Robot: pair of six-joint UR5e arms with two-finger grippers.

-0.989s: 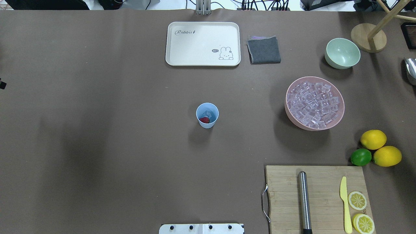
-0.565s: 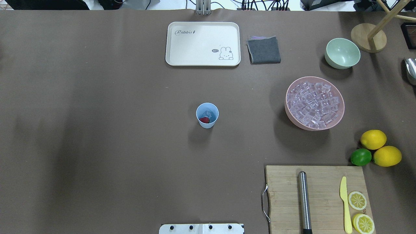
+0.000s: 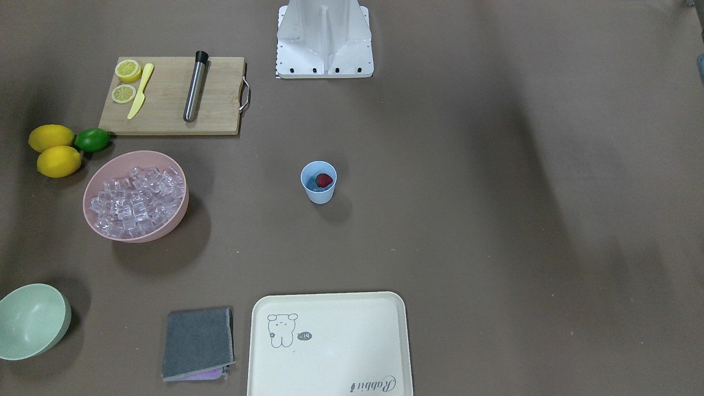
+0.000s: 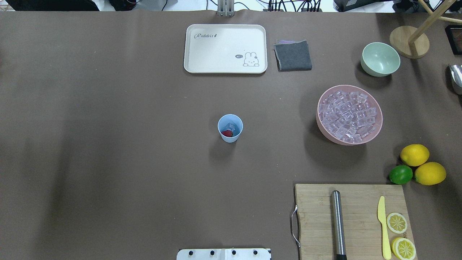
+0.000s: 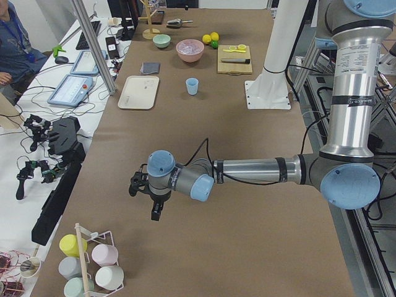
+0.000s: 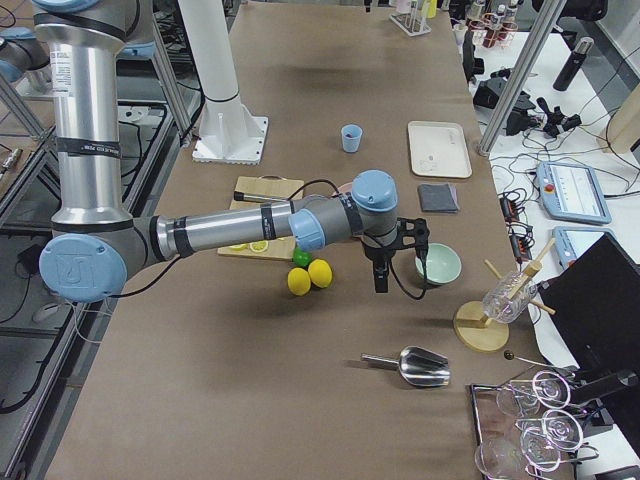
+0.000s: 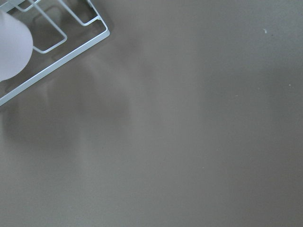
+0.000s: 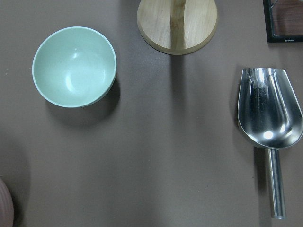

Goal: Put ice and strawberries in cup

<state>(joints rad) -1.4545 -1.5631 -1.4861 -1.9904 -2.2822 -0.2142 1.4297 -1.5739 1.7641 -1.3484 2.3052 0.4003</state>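
Note:
The light blue cup (image 4: 230,128) stands upright at the table's middle, also in the front view (image 3: 318,182). A red strawberry (image 4: 227,133) lies inside it beside a clear ice cube (image 4: 231,126). More ice (image 4: 348,115) fills the pink bowl (image 4: 378,130) to the right. My left gripper (image 5: 154,213) hangs over bare table far to the left, seen only in the left side view, so I cannot tell its state. My right gripper (image 6: 380,280) hovers near the pale green bowl (image 6: 438,264), seen only in the right side view, state unclear.
A cream tray (image 4: 225,48) and grey cloth (image 4: 292,55) lie at the back. A cutting board (image 4: 352,220) holds a steel muddler, yellow knife and lemon slices. Lemons and a lime (image 4: 400,174) lie beside it. A metal scoop (image 8: 270,113) and wooden stand (image 8: 177,23) are far right. A cup rack (image 7: 52,52) is far left.
A dark tip of the left arm at the overhead view's left edge has gone out of view, and its shadow has shifted left. The cup and its contents have not moved.

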